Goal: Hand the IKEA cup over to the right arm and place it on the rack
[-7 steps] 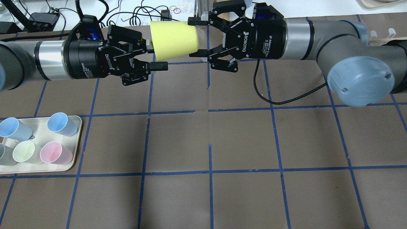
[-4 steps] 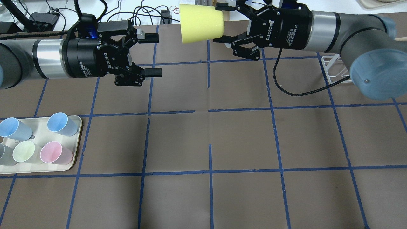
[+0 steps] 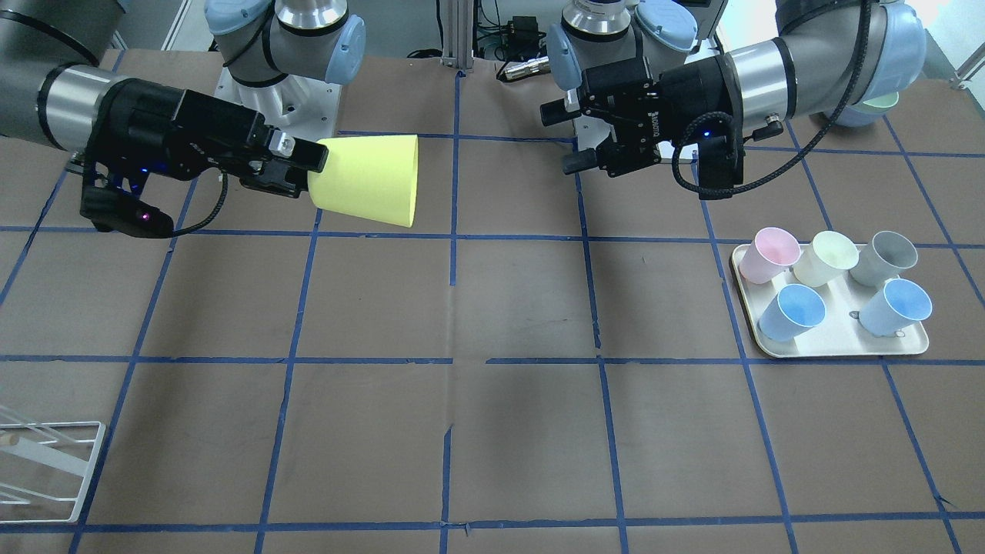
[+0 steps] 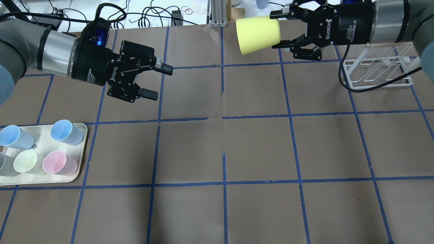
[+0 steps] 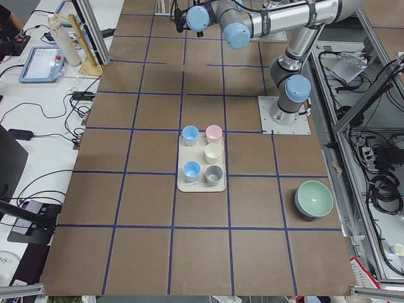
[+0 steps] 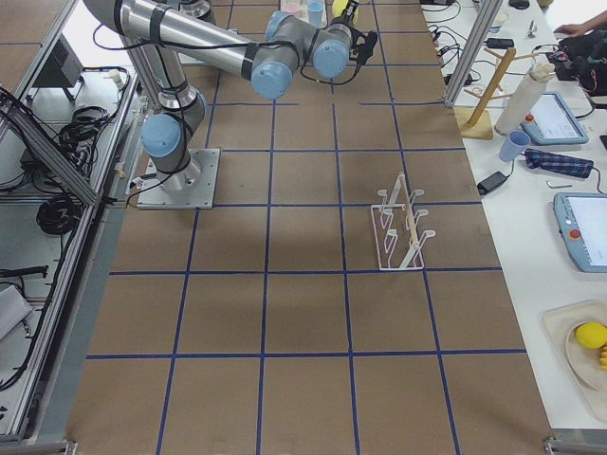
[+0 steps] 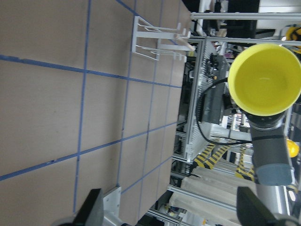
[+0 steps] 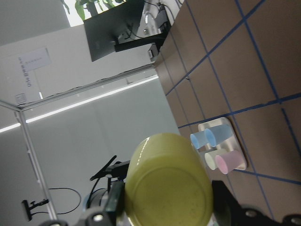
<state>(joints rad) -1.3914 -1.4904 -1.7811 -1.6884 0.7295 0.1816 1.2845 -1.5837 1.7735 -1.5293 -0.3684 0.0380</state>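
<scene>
- Two silver tubular arms with light-blue joint caps, the right arm (image 4: 390, 20) and the left arm (image 4: 57, 59), each ending in black two-finger jaws.
- One bright yellow tapered plastic IKEA cup (image 4: 257, 35), no handle, lying sideways in the air above the far part of the counter (image 4: 257, 145), a brown surface gridded with blue tape.
- Right jaws clamped on the narrow base end of the IKEA cup, one finger on either side. Open mouth turned toward the left arm, seen as a round yellow hollow in the left wrist view.
- Left jaws spread wide with nothing between them, well apart from the cup.
- One white thin-wire rack (image 4: 376, 72) with slanted bars, standing on the counter on the right arm's side. Cup off it and apart from it, on its left in the overhead view.
- One cream rectangular tray (image 3: 839, 350) on the counter on the left arm's side, holding five small plastic cups, mouths up:
  - a row of three nearer the robot — one pink cup (image 3: 769, 250), one pale yellow-green cup (image 3: 827, 254), one grey cup (image 3: 885, 258);
  - a row of two farther from the robot — the first light blue cup (image 3: 793, 312) and the second light blue cup (image 3: 896, 304).
- One pale green round bowl (image 5: 314, 199) on the counter, apart from the tray, toward the robot's edge.
</scene>
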